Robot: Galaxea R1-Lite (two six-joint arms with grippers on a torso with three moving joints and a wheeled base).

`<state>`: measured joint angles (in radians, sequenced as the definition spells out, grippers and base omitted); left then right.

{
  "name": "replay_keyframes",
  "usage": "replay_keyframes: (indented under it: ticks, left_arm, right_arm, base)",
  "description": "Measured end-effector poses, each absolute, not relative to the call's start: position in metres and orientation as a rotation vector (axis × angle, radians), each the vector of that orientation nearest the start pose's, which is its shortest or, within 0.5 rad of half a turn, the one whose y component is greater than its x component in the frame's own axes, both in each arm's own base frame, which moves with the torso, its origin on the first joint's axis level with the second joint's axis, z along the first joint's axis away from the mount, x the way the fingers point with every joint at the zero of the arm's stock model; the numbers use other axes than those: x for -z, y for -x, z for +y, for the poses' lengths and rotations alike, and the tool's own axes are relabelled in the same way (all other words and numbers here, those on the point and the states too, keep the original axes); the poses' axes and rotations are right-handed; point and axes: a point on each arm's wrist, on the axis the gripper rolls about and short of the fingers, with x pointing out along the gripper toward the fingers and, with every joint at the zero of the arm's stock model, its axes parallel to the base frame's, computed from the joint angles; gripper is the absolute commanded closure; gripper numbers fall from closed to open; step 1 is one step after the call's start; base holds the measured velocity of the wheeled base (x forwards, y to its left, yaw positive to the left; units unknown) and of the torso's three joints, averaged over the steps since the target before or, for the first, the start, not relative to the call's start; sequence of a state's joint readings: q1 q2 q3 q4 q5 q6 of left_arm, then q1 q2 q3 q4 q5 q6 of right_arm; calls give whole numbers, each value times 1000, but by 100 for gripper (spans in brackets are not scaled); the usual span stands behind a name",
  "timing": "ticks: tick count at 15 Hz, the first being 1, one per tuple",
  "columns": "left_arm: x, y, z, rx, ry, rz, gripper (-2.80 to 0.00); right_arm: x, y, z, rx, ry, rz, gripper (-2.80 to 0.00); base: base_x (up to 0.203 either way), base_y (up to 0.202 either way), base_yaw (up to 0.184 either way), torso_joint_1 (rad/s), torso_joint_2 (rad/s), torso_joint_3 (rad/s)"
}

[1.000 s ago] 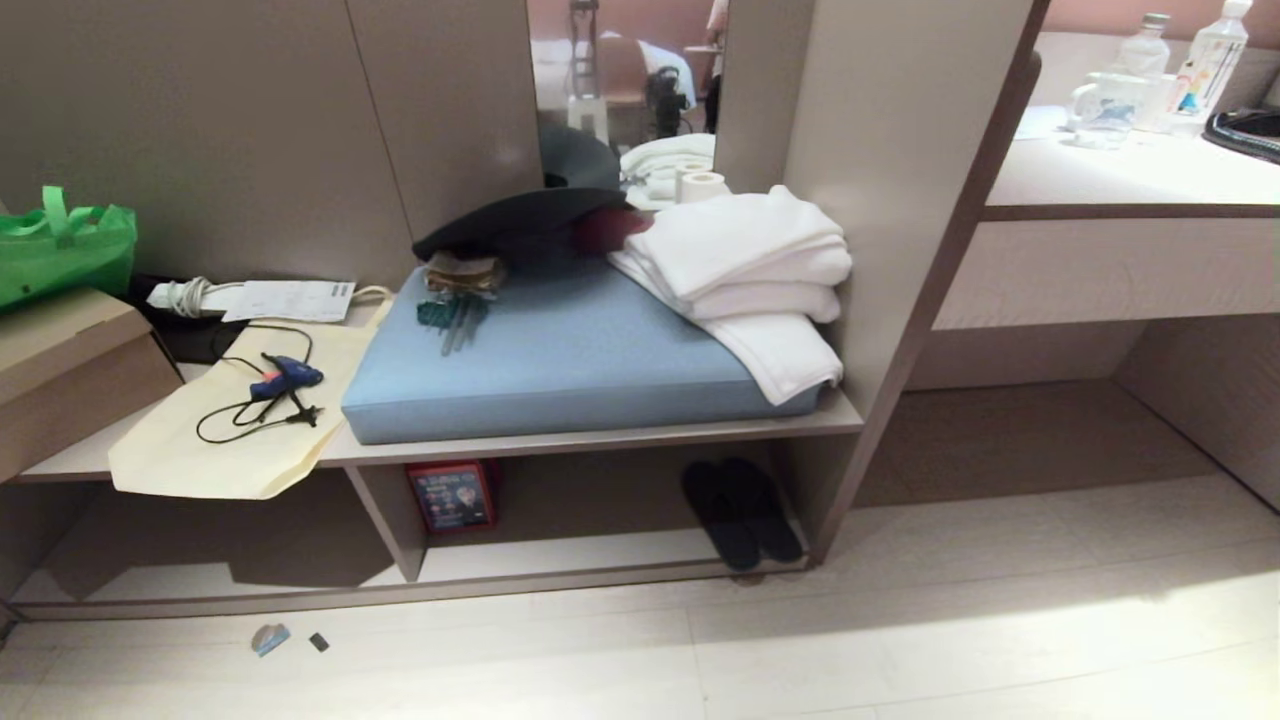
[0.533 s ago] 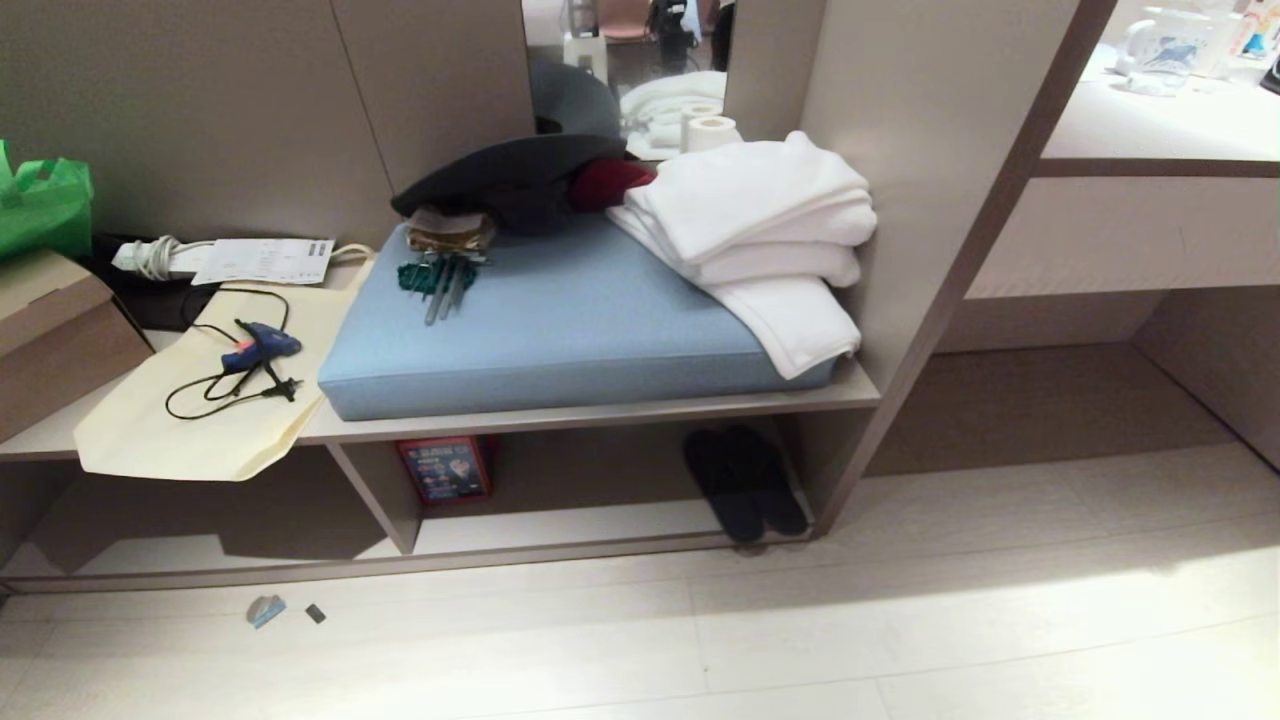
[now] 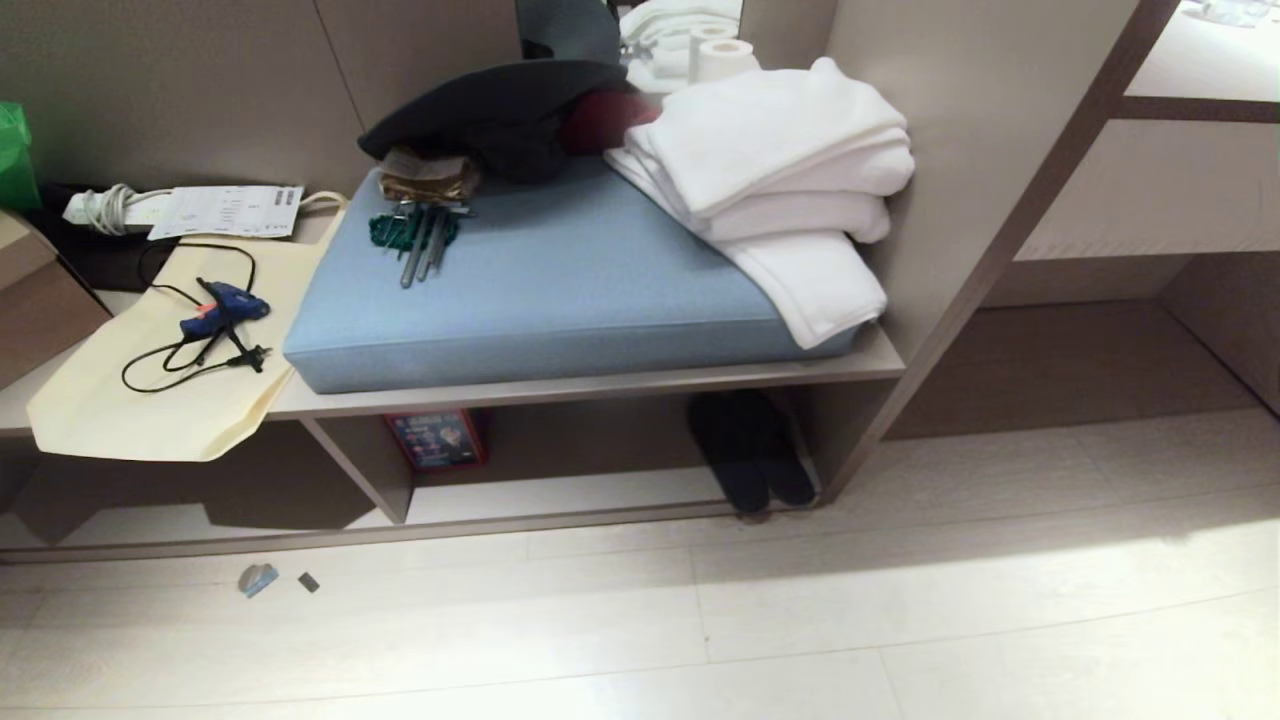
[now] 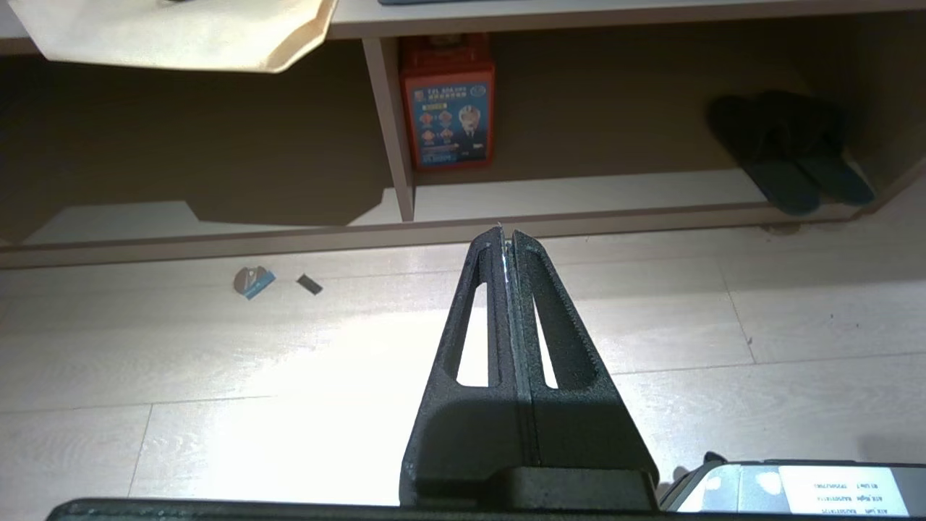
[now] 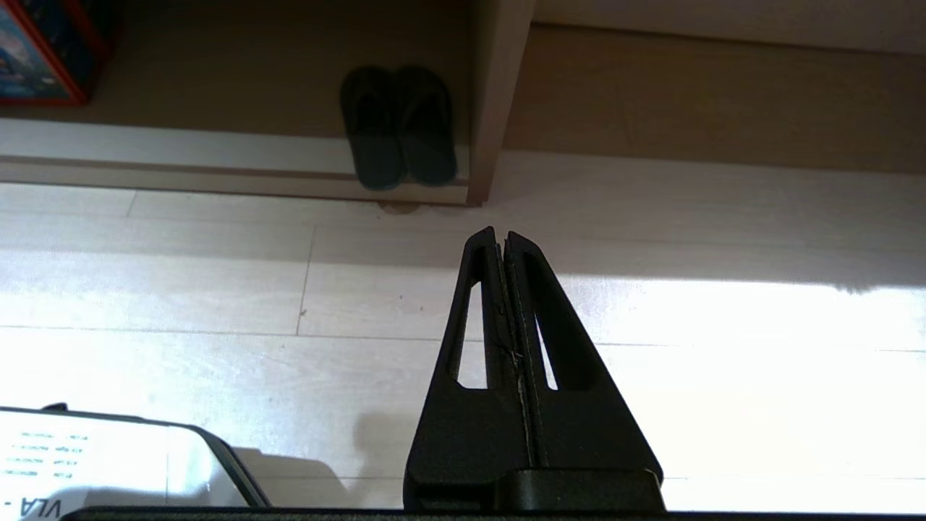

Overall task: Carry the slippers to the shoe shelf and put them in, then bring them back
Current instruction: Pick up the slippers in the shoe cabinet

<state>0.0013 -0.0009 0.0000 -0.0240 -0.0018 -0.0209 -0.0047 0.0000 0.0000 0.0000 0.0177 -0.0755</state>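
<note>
Fingers of both grippers are pressed together w/ nothing between them: left gripper and right gripper each hang over the pale wood-plank floor, short of the unit, neither touching anything. Neither arm shows in the head view; only the wrist views give them.

Pair of flat dark grey soft-fabric slippers lies in the low beige-grey wooden shoe shelf, at the right end of its right compartment, just beside the right side panel. They lie side by side, touching, toes toward the back, open heels at the front edge of the pale bottom board. Right wrist view shows them most fully, w/ the thin soles' outline; left wrist view has them off to one side, toe parts deep in shadow. In the head view the bench board hides the toes.

Head view alone shows the bench top: light blue rectangular cushion, stack of folded white towels at its right end, dark bundle of clothing behind, cream fabric tote bag w/ a blue glue gun on it at the left. Red-framed printed box stands just beside the vertical divider, clearest in the left wrist view. Small blue-grey scrap lies on the floor before the shelf.
</note>
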Motion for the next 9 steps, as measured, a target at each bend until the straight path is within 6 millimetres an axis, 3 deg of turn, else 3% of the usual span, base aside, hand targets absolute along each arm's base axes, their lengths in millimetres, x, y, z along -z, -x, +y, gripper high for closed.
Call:
replay_keyframes:
  ticks: [9]
  left_arm:
    - [-78, 23, 0, 1, 21, -25, 0]
  right_arm:
    - [-75, 23, 0, -13, 74, 0, 0]
  base:
    - [0, 0, 0, 3, 2, -200]
